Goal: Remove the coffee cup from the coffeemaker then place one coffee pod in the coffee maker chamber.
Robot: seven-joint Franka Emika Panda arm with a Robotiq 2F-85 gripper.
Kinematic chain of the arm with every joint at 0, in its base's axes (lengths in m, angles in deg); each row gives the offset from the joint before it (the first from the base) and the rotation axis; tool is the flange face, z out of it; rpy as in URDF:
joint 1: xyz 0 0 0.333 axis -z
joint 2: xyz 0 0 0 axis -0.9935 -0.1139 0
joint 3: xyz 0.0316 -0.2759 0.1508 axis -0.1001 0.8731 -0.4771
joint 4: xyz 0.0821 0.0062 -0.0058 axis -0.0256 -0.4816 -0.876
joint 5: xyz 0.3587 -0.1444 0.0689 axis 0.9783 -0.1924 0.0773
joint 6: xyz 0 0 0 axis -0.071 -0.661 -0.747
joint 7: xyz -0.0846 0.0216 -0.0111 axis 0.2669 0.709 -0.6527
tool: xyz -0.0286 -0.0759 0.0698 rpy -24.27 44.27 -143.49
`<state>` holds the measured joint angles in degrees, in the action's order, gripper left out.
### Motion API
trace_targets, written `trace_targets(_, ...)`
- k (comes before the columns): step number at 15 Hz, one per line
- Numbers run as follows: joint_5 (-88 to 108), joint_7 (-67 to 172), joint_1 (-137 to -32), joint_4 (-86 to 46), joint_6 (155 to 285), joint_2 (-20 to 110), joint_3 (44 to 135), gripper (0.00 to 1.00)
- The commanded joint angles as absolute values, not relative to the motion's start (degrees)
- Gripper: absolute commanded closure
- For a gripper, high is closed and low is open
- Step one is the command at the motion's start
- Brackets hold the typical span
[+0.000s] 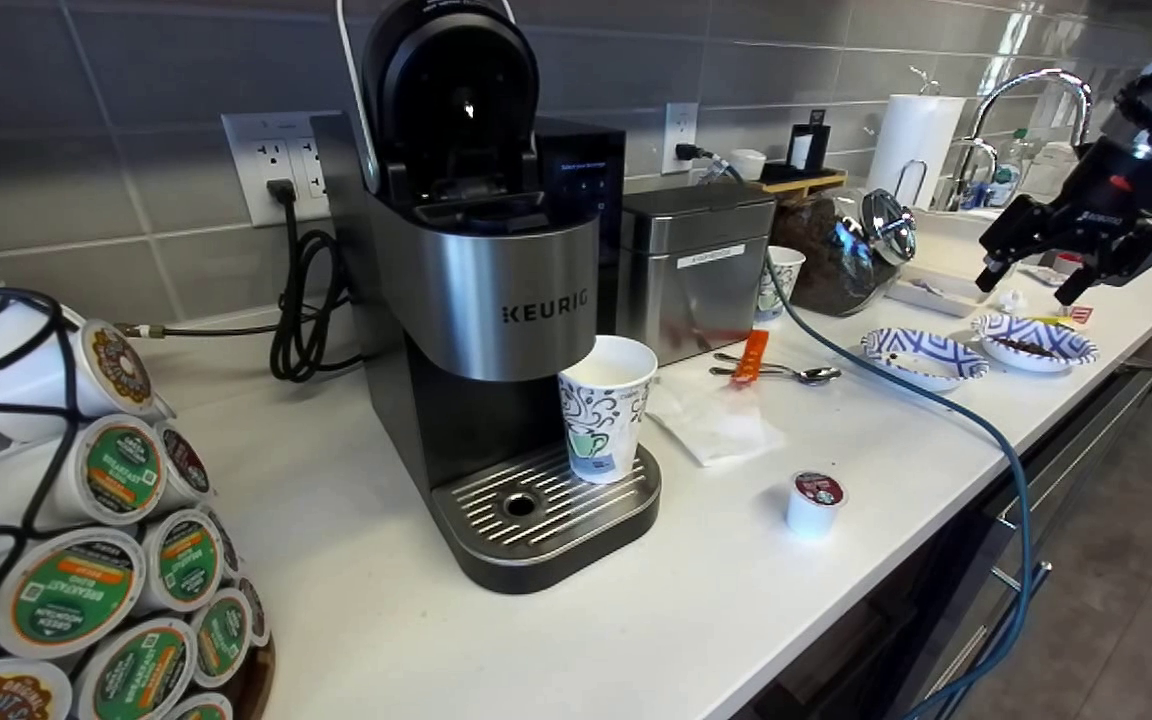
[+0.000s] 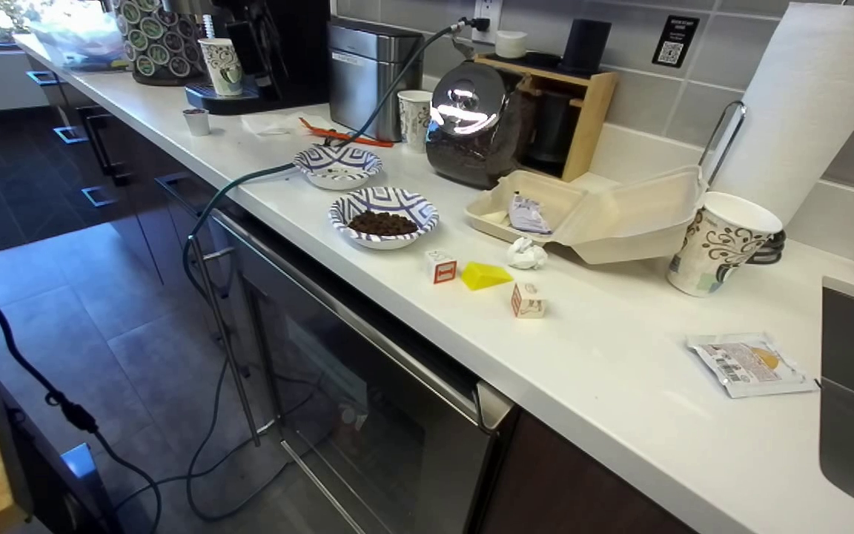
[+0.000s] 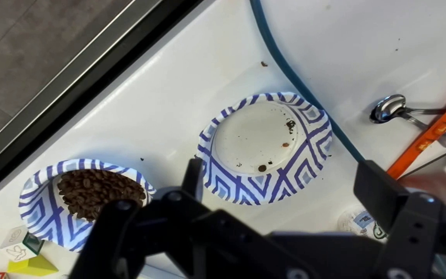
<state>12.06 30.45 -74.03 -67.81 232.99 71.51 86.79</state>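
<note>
The Keurig coffeemaker stands on the counter with its lid raised and its pod chamber open at the top. A patterned paper coffee cup stands upright on the drip tray, toward its right side; the cup also shows in an exterior view. A single white coffee pod with a dark red lid stands on the counter near the front edge, also in an exterior view. My gripper is open and empty above the counter, well away from cup and pod. In the wrist view its fingers are wide apart over a patterned bowl.
A rack of coffee pods stands beside the coffeemaker. A blue cable crosses the counter. A nearly empty bowl, a bowl of coffee beans, spoons, a steel canister and another cup stand along the counter.
</note>
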Motion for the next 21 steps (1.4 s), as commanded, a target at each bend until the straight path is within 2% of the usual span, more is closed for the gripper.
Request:
trace_targets(1, 12.0, 30.5, -74.3, -67.8, 232.9, 71.5, 87.1, 0.0)
trace_targets(5, 19.2, 40.5, -78.9, -71.1, 235.0, 75.7, 86.9, 0.0)
trace_targets(11, 33.3, 53.7, -90.7, -72.7, 229.5, 84.9, 85.5, 0.0)
trace_targets(12, 29.7, 49.1, -87.7, -70.9, 231.7, 81.0, 84.6, 0.0)
trace_targets(17, 33.8, 53.0, -91.4, -71.6, 231.5, 83.5, 85.0, 0.0)
trace_targets(21, 35.3, 52.1, -97.4, -69.0, 237.5, 81.1, 78.9, 0.0)
